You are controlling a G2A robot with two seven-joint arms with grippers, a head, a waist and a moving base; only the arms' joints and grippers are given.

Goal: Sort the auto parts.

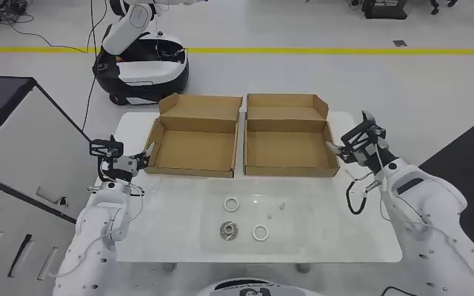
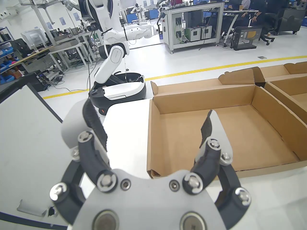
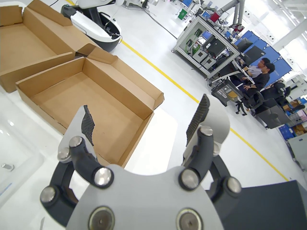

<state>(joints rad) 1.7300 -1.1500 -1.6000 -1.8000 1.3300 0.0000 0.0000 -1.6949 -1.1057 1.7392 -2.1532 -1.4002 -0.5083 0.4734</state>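
Note:
Two open cardboard boxes sit side by side at the back of the white table: the left box (image 1: 194, 149) and the right box (image 1: 287, 147), both with bare floors. In front of them lie a white ring (image 1: 231, 204), a second white ring (image 1: 260, 233), a grey metal flanged part (image 1: 227, 231) and small bolts (image 1: 281, 205). My left gripper (image 1: 146, 155) hangs open beside the left box's outer wall (image 2: 153, 140). My right gripper (image 1: 335, 147) is open at the right box's outer corner (image 3: 144, 118).
The parts rest on a clear sheet (image 1: 285, 218) in the table's middle. Another white robot (image 1: 141, 55) stands on the floor just behind the table. A dark panel (image 1: 29, 126) stands to the table's left and a dark surface (image 3: 268, 207) lies to its right.

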